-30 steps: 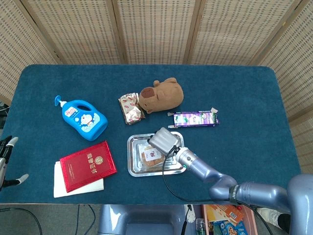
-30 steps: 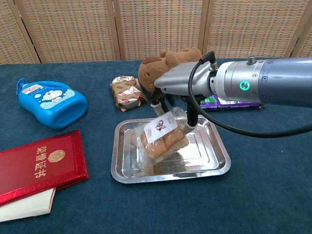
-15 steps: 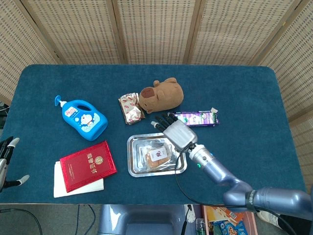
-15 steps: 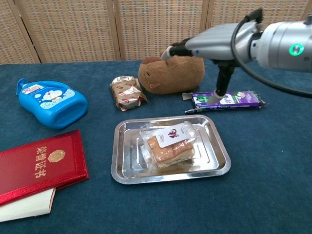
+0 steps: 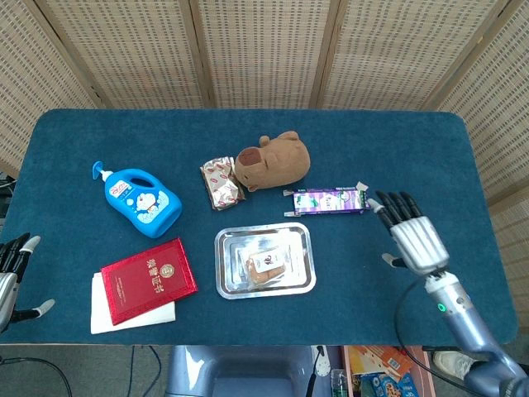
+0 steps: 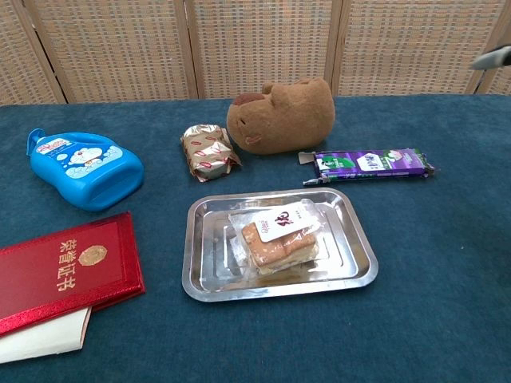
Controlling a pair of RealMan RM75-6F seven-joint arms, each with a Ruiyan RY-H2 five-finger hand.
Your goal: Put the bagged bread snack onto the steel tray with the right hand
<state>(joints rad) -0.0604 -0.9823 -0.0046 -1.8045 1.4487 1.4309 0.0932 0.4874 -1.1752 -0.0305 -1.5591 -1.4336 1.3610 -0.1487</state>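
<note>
I see the bread snack lying flat in the steel tray near the middle of the table, while my right hand hovers well off to the right with fingers spread and empty, and my left hand sits open at the left edge.
</note>
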